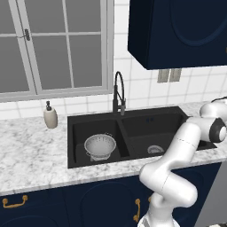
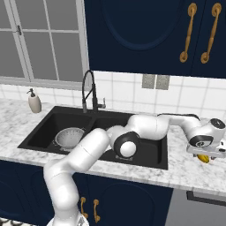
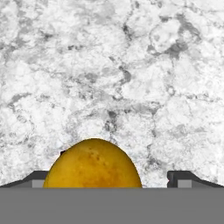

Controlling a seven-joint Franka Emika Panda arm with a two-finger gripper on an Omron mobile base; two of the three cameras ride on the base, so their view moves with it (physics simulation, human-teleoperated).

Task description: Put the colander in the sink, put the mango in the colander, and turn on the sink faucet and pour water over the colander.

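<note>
Two dark fingertips stand wide apart on either side of the mango, nothing clamped yet. It's a smooth, rounded, yellow-orange fruit with faint speckles, lying on the mottled grey-white marble counter to the right of the sink. The gripper hangs right over it. To do this well, I'd say centre the fruit between the jaws, drop a touch lower, and close gently, because that round skin could squirt out sideways. Over in the sink, the colander already sits in the left basin: perforated silver metal, bowl-shaped. Behind the sink's divider rises the black arched sink faucet with its coiled neck.
</note>
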